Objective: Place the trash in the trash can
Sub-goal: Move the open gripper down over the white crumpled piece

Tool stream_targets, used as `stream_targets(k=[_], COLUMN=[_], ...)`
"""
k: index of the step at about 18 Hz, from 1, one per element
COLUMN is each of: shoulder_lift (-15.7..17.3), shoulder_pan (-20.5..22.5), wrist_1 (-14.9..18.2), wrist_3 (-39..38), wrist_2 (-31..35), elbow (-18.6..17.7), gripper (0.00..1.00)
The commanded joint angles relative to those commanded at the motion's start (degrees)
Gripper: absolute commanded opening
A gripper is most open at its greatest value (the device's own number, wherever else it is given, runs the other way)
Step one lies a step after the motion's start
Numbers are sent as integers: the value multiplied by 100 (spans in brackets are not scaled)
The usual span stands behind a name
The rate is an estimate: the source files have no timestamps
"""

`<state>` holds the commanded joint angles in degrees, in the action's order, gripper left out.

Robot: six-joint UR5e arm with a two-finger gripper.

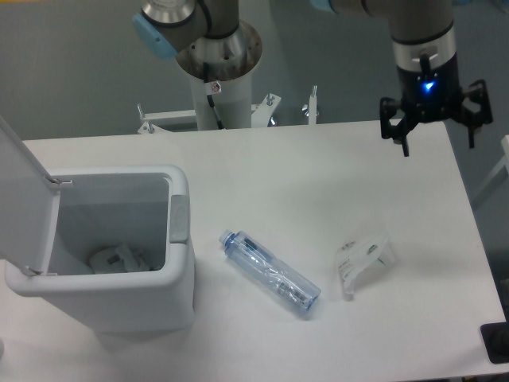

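So the gripper [433, 127] is hanging up over the far right corner of the table [278, 175], fingers spread wide, nothing between them, little blue light glowing on the body. It points down at a slant off the wrist, and the rest of the arm runs up out of the top of the view, so I can't say much about the elbow. The base column [216, 60] sits behind the table's far edge, well apart from the gripper.

Both pieces of trash are lying loose on the table. The clear wrapper [363, 259] with the white label is nearer the front on the right side, and it looks half propped up instead of flat. My guess is that's the sketchy one: thin crinkly film, so the fingers could close on air or just shove it along the surface. The blue-tinted plastic bottle [270, 273] lies diagonally toward the middle, neck pointing at the bin. It's round, so a pinch across the wrong axis could roll it or squirt it out.

The trash can [111, 294] sits at the left with its lid [24, 199] flipped up, and there's something pale already lying in the bottom. That upright lid might catch the arm if it swings in low.
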<state>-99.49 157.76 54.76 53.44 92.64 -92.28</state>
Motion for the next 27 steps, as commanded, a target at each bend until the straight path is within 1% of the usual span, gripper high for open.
stream_targets(k=[3, 6, 8, 10, 12, 13, 15, 16, 18, 20, 21, 22, 23, 25, 27], shoulder_lift=[-106, -167, -272, -404, -562, -650, -1027, -1159, -1274, -1476, -1625, -1696, -1723, -1767, -1863], shoulder_pan=[-44, -61, -157, -228, -316, -308, -290, -299, -308, -308, -308, -299, -299, -316, -334], wrist_1=[17, -35, -27, -18, -26, -70, -202, -246, -255, -543, -676, -686, -677, -703, -729], wrist_3=[0, 105, 481, 545, 370, 404, 570, 667, 817, 835, 922, 1001, 1011, 1002, 1002], wrist_2=[61, 44, 70, 70, 27, 0, -9, 0, -26, -227, -281, -281, -290, -290, -290], elbow=[-211, -615, -747, -818, -801, -757, -521, -441, -388, -256, -108, 24, 78, -27, -18], gripper=[100, 100, 100, 100, 100, 100, 100, 100, 100, 100, 100, 100, 100, 100, 100])
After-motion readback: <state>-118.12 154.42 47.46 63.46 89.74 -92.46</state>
